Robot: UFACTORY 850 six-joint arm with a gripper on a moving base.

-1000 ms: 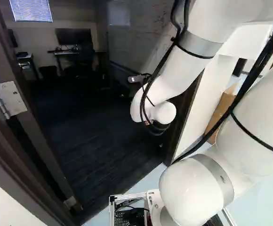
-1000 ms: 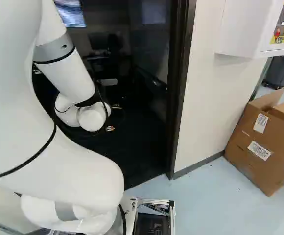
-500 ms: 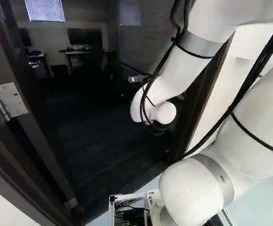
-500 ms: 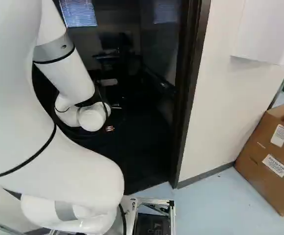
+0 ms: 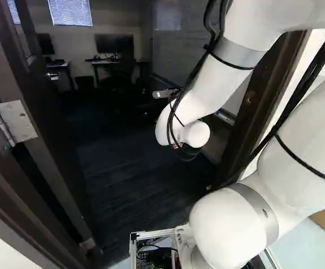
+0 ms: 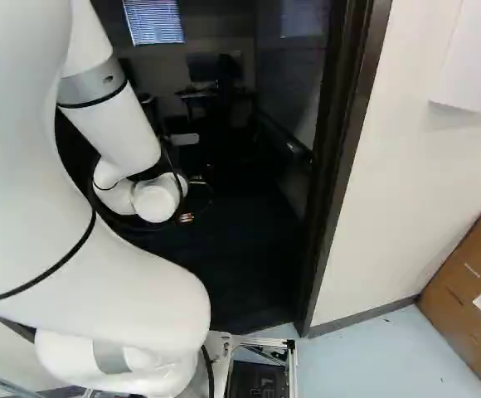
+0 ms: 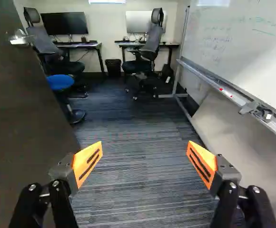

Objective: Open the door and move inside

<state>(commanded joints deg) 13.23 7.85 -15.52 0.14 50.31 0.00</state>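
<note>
At the doorframe (image 6: 338, 166), the claw (image 7: 145, 148) is spread & empty, aimed inside, prob. b/c the door (image 7: 24, 118) on its L stands open & needs no grip for driving thru.

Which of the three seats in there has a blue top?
The stool beside the open door; the other two are dark desk chairs with high backs.

In both base views the carpet (image 5: 134, 179) sinks into near-black shadow, while the window (image 5: 71, 12) glows and highlights gleam on the white arm (image 5: 221, 75). The wrist view is brighter, with pale glare on the whiteboard (image 7: 266, 71).
</note>
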